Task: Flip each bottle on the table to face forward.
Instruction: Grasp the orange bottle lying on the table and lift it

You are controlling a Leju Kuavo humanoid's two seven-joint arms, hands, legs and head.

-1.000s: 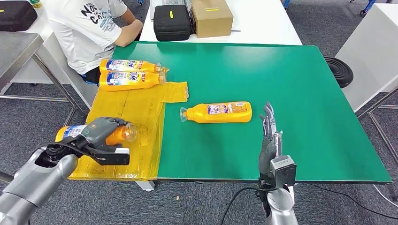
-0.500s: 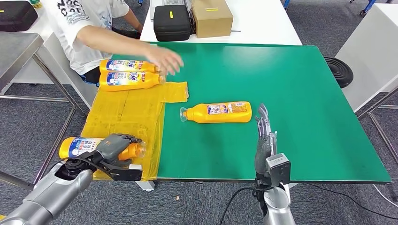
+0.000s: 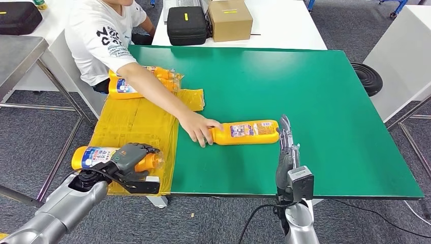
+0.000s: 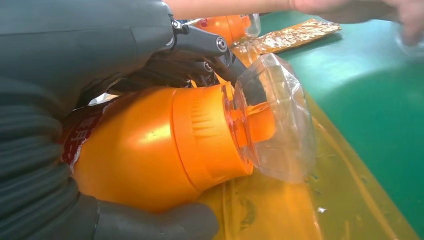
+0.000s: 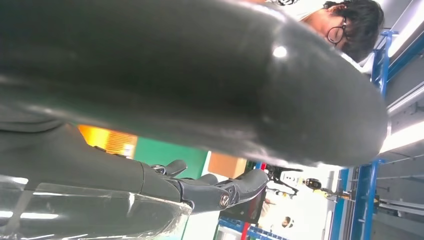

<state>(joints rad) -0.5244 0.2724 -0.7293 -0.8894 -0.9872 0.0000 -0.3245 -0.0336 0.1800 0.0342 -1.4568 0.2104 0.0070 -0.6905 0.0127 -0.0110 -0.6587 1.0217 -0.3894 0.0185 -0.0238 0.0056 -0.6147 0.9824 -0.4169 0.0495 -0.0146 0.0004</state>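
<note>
1. our left hand [image 3: 129, 157] grips an orange bottle [image 3: 96, 156] lying on its side on the yellow sheet [image 3: 137, 122] at the table's near left corner; in the left wrist view the fingers wrap the body behind the clear cap [image 4: 275, 120].
2. our right hand [image 3: 286, 147] stands upright at the near edge of the green table [image 3: 315, 91], fingers straight and apart, holding nothing.
3. a second bottle [image 3: 246, 132] lies on its side mid-table, just beside our right fingertips; we cannot tell if they touch.
4. a person's hand [image 3: 199, 128] covers that bottle's cap end, the arm stretched across the sheet from the far left.
5. two more bottles [image 3: 152, 77] lie at the sheet's far end, partly hidden by that arm.
6. beyond the green table sit a black case [image 3: 186, 24] and a cardboard box [image 3: 229, 19] on a white table.
</note>
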